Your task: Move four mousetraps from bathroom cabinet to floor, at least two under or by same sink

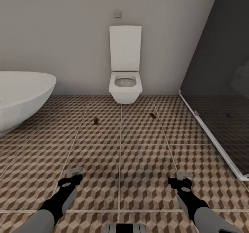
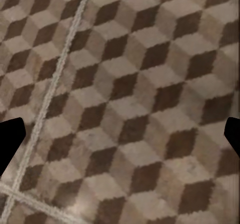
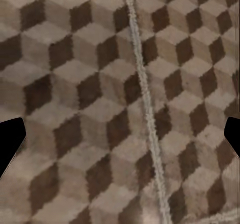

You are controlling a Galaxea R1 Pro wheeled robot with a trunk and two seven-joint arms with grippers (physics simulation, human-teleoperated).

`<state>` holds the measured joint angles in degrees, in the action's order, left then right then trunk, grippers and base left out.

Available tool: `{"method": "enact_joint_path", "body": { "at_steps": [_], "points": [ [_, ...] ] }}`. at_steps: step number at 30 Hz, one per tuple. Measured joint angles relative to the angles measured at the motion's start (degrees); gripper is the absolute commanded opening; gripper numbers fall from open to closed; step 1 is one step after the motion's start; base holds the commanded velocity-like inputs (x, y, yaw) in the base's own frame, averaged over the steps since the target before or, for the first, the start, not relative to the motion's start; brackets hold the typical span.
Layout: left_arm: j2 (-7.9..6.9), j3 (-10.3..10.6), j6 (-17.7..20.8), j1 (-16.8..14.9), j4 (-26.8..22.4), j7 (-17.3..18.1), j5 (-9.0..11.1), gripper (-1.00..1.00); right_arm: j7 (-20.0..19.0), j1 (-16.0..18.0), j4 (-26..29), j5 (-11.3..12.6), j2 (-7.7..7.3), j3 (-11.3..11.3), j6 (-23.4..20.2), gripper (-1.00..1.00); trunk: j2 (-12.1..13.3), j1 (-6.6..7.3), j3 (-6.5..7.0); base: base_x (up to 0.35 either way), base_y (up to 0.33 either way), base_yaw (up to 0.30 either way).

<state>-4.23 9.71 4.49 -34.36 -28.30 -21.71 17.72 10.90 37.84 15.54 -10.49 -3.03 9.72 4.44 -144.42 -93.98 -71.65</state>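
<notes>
Head view: two mousetraps (image 1: 96,121) (image 1: 152,115) lie on the bathroom floor (image 1: 138,164) by the toilet (image 1: 125,84). Left gripper (image 1: 71,176) and right gripper (image 1: 184,179) hang empty. Left wrist view, right wrist view: jaws spread wide over tiles. You're likely between fetches; next, turn toward the cabinet.

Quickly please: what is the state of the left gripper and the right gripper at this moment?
Left gripper: open, holding nothing, above the floor.
Right gripper: open, holding nothing, above the same floor.

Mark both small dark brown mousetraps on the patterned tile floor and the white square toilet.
Left small dark brown mousetrap (image 1: 96,121): head view, middle of its board.
Right small dark brown mousetrap (image 1: 152,115): head view, middle of its board.
White square toilet (image 1: 125,87): head view, front of bowl.
</notes>
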Motion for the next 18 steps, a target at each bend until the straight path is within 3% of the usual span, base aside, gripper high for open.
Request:
{"method": "enact_joint_path", "body": {
  "at_steps": [18],
  "points": [
    [-0.05, 0.0, 0.0, 0.0, 0.3, 0.1, 0.0, 1.0, 0.0, 0.0, 0.0, 0.0, -0.1, 0.1, 0.1, 1.0, 0.2, 0.46, 3.99, 0.0, 0.0, 0.0]
  ]
}}
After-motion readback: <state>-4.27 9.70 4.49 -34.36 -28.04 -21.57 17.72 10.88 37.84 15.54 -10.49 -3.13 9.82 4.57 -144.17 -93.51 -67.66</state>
